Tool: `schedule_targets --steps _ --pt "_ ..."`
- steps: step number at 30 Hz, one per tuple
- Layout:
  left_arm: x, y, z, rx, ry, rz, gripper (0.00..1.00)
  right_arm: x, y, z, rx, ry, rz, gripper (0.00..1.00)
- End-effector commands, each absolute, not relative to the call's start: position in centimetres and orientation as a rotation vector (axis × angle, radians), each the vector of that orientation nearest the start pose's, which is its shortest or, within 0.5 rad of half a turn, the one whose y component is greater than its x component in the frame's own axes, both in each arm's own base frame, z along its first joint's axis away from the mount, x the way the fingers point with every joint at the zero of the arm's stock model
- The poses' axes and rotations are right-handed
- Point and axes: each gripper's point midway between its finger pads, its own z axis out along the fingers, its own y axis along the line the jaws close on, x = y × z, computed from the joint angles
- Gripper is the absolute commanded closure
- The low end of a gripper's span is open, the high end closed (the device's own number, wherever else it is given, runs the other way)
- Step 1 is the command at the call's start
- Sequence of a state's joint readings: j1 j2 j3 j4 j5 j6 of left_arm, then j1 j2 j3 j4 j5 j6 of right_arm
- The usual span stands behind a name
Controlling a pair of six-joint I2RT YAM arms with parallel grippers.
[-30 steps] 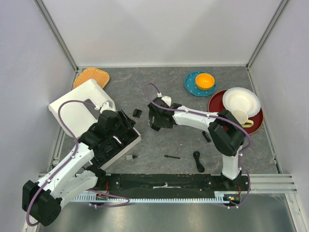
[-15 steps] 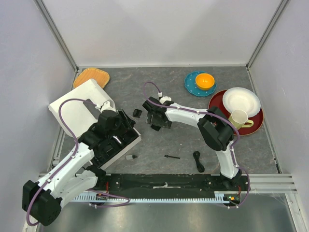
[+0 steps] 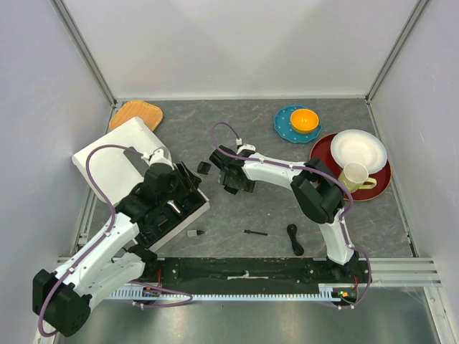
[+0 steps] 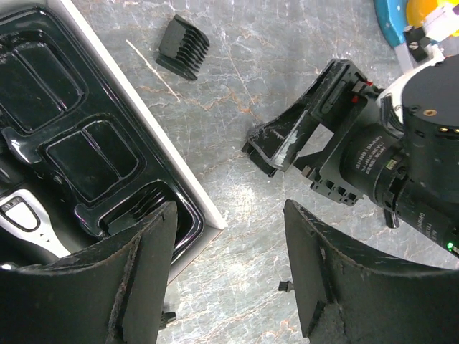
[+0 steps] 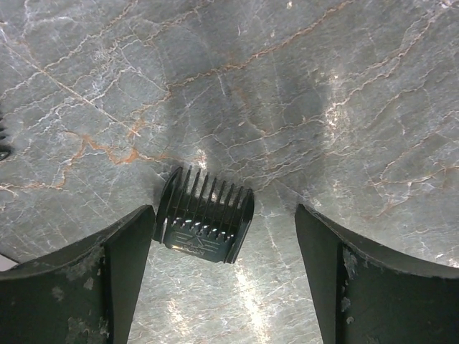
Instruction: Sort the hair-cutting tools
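A black comb guard (image 5: 204, 218) lies flat on the grey table (image 5: 301, 86), showing between my right gripper's (image 5: 224, 240) open fingers, nearer the left one. From above, that guard (image 3: 204, 168) sits right under the right gripper (image 3: 226, 179); the left wrist view shows bare table between another guard and the gripper (image 4: 287, 140). My left gripper (image 4: 229, 222) hangs open and empty over the box corner. The clipper (image 4: 18, 215) rests in the black tray (image 4: 72, 147). A small black bit (image 3: 193, 233), a thin brush (image 3: 255, 233) and a cable (image 3: 294, 239) lie near the front.
The white box (image 3: 107, 161) with its tray sits at the left under the left arm. A woven mat (image 3: 136, 113) is at the back left. A blue plate with an orange bowl (image 3: 304, 120) and a red plate (image 3: 323, 154) with white bowl and cup stand at the right.
My right gripper has moved down towards the table, closer to the comb guard. The left arm has stayed over the box.
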State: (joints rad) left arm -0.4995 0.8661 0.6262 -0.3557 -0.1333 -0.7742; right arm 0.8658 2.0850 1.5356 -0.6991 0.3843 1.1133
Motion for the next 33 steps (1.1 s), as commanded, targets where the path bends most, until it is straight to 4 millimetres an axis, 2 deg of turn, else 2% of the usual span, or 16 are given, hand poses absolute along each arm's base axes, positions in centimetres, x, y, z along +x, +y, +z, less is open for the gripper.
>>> schedule_targets --steps 1,9,12,17,19,21,22,23,24,30,33 --pt "26.5 -13.4 17.0 -0.364 2.07 -0.539 0.32 31.1 32.1 1.5 0.398 2.659 -0.018 0.12" --pt "26.4 -12.1 17.2 -0.4 2.018 -0.497 0.32 30.3 31.7 0.8 0.352 2.706 -0.082 0.17" --pt "26.2 -12.5 17.4 -0.386 2.01 -0.53 0.32 30.1 31.8 0.5 0.348 2.723 -0.078 0.22" --pt "25.6 -13.9 17.5 -0.333 2.019 -0.625 0.3 30.0 32.1 -0.1 0.354 2.734 -0.063 0.41" --pt "25.3 -15.1 17.9 -0.314 2.005 -0.714 0.3 29.7 32.4 -0.3 0.355 2.748 -0.043 0.5" --pt "24.7 -16.2 17.4 -0.298 2.018 -0.795 0.29 29.7 32.7 -0.2 0.363 2.75 -0.019 0.55" --pt "24.8 -16.7 17.8 -0.29 1.999 -0.833 0.29 29.8 32.9 0.2 0.365 2.743 0.003 0.62" --pt "24.6 -16.9 17.2 -0.286 2.008 -0.849 0.29 30.2 33.4 0.7 0.372 2.727 0.045 0.64" --pt "24.2 -17.6 17.2 -0.263 2.018 -0.897 0.29 30.1 33.4 0.9 0.377 2.722 0.061 0.65" --pt "23.9 -19.4 16.9 -0.194 2.032 -0.995 0.28 31.3 34.7 6.9 0.423 2.603 0.28 0.67" --pt "24.0 -20.1 17.5 -0.171 1.998 -1.047 0.28 31.5 35.3 9.0 0.442 2.57 0.376 0.71"
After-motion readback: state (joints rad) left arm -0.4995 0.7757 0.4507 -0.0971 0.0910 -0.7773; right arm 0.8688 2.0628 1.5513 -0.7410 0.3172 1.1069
